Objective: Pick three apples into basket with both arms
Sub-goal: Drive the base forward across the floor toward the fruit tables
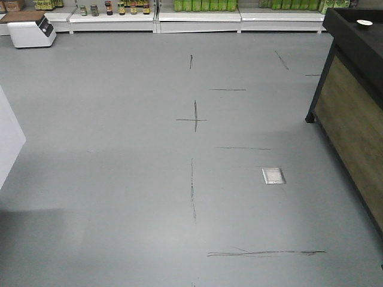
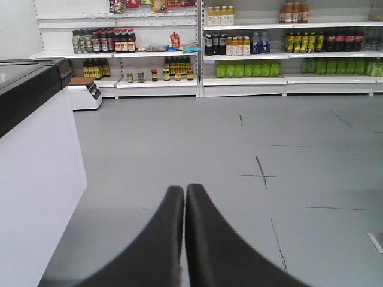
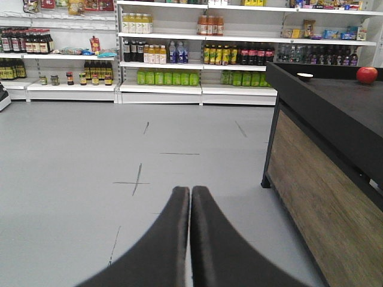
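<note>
One dark red apple (image 3: 366,75) rests on the black top of the counter (image 3: 335,107) at the far right of the right wrist view, well ahead of my right gripper (image 3: 190,191). That gripper is shut with nothing between its fingers and hangs over bare grey floor. My left gripper (image 2: 185,190) is also shut and empty, above the floor beside a white cabinet (image 2: 36,179). The basket is out of view. Neither gripper appears in the front view.
The wood-sided black counter (image 1: 353,89) stands on the right, with a small white dish (image 1: 364,23) on top. Store shelves (image 2: 239,60) of bottles line the far wall. A white box (image 1: 31,30) sits at back left. A metal floor plate (image 1: 273,175) lies in the floor.
</note>
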You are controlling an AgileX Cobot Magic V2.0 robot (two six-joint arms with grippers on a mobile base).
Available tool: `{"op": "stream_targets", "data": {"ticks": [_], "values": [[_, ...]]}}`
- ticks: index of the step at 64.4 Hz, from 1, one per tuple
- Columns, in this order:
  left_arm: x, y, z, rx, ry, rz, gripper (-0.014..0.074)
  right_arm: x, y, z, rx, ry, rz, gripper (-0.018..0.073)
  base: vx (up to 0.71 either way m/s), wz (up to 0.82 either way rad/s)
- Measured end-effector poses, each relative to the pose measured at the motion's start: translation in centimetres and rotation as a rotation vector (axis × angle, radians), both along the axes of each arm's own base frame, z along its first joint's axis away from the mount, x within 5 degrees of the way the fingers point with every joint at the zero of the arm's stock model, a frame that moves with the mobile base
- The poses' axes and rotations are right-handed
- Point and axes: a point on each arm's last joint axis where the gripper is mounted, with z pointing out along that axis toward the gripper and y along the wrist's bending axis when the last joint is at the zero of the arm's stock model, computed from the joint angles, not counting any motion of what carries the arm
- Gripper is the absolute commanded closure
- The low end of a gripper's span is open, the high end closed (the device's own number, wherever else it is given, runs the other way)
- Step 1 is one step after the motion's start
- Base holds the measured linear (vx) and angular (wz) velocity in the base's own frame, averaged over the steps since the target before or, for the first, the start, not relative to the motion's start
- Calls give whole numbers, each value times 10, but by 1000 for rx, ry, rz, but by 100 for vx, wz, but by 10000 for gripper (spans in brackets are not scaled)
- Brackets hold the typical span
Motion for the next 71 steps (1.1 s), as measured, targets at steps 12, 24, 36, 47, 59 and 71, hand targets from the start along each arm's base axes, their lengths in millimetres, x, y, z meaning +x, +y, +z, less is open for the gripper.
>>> {"op": "stream_targets", "data": {"ticks": [12, 24, 36, 47, 59, 71], "values": [[0, 0, 0, 0, 0, 0, 603, 0, 0, 0, 0, 0, 0, 563, 5, 5], [0, 0, 0, 0, 0, 0, 603, 0, 0, 0, 0, 0, 0, 563, 8, 4], [0, 0, 0, 0, 0, 0, 603, 0, 0, 0, 0, 0, 0, 563, 11, -1], [0, 0, 0, 0, 0, 0, 603, 0, 0, 0, 0, 0, 0, 563, 13, -5], [0, 0, 0, 0, 0, 0, 603, 0, 0, 0, 0, 0, 0, 563, 13, -5], [0, 0, 0, 0, 0, 0, 603, 0, 0, 0, 0, 0, 0, 563, 12, 2]]}}
